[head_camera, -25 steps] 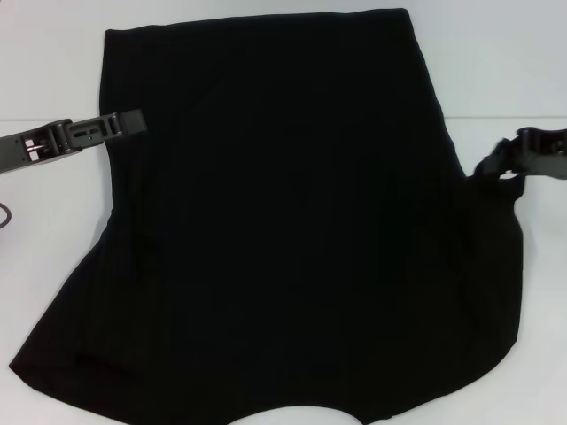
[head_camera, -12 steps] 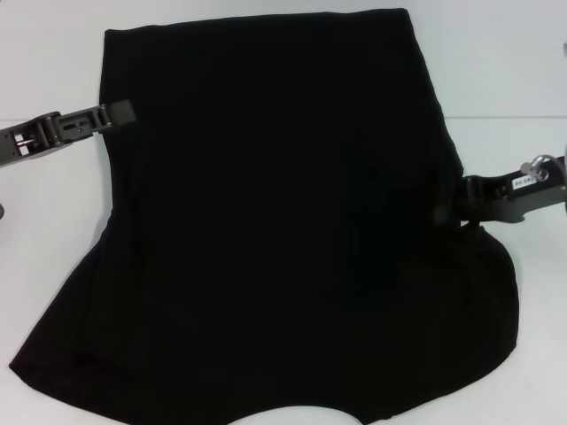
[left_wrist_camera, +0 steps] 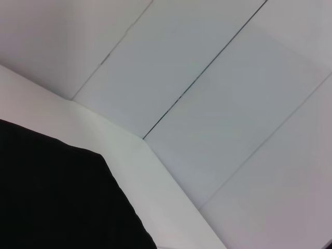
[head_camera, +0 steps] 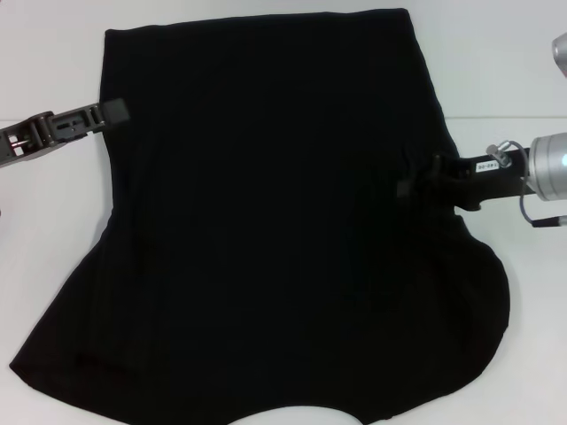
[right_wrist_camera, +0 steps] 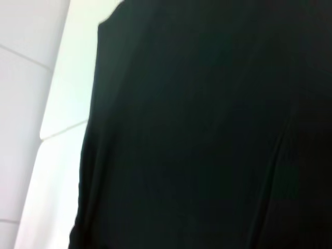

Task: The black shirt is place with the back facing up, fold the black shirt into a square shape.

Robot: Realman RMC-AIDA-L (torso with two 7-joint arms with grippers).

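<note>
The black shirt lies spread flat on the white table and fills most of the head view, with no print showing. My right gripper reaches in over the shirt's right side, shut on a fold of its right edge drawn in toward the middle. My left gripper hangs at the shirt's left edge, near the far left corner. The left wrist view shows one corner of the black shirt on the table. Black shirt fills most of the right wrist view.
White table surface borders the shirt on the left, right and far sides. White wall panels rise behind the table's far edge. The shirt's neck end runs off the bottom of the head view.
My right gripper has moved left from the shirt's right edge onto the cloth, dragging that edge inward. My left gripper has drawn back slightly to the left.
</note>
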